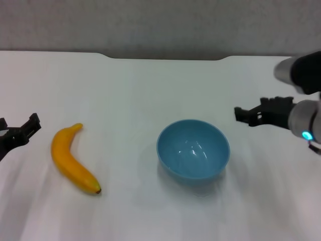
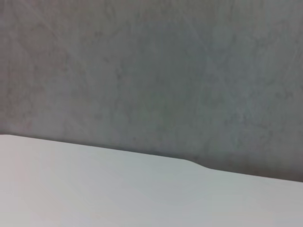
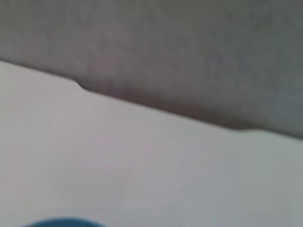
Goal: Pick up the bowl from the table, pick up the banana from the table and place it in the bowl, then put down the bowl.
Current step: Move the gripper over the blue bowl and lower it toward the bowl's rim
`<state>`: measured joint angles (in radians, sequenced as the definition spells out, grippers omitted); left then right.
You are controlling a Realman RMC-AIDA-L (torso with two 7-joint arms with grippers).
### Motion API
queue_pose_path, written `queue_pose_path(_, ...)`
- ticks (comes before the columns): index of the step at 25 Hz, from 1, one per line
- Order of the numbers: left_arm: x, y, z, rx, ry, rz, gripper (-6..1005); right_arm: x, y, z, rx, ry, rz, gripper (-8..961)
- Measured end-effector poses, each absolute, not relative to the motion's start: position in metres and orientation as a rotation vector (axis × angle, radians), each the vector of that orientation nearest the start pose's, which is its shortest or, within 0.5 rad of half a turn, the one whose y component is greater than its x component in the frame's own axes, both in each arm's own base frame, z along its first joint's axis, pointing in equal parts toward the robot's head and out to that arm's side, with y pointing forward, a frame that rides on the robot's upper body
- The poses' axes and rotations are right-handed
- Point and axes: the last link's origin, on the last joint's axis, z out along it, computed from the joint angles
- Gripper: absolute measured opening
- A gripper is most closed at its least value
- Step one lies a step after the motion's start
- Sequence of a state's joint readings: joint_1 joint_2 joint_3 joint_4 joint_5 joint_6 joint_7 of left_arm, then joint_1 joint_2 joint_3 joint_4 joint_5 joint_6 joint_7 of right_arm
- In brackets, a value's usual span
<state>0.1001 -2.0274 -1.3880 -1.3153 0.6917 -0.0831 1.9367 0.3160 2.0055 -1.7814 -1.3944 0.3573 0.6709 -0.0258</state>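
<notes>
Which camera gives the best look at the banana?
The head view: the whole banana lies on the table near the left gripper. Neither wrist view shows it; they see only tabletop and wall, plus the blue bowl's edge in the right one.

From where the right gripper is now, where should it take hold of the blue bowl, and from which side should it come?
Probably the rim nearest the right gripper, one finger inside and one outside. The bowl stands upright and empty on the table, its round, deep wall too wide and smooth to span. That side is free; the banana lies apart, toward the left gripper.
</notes>
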Motion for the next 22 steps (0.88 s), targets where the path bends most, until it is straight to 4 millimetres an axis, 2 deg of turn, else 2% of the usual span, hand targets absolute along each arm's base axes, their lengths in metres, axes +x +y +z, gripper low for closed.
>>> queue_pose_path(5,-0.303,0.31,0.029,-1.609,-1.004,-0.52,846,0.215,0.38,-0.03,-2.057,0.947,-0.003,714)
queue_pose_path(7,-0.303,0.311,0.027,-1.611,-1.006,-0.518,846,0.217,0.379,-0.041,-2.069,0.964,-0.002,717)
queue_pose_path(13,-0.303,0.31,0.025,-1.617,-1.008,-0.514,847,0.218,0.373,-0.059,-2.097,0.993,0.025,718)
queue_pose_path(22,-0.303,0.31,0.024,-1.621,-1.006,-0.513,844,0.229,0.369,-0.063,-2.088,1.037,0.006,717)
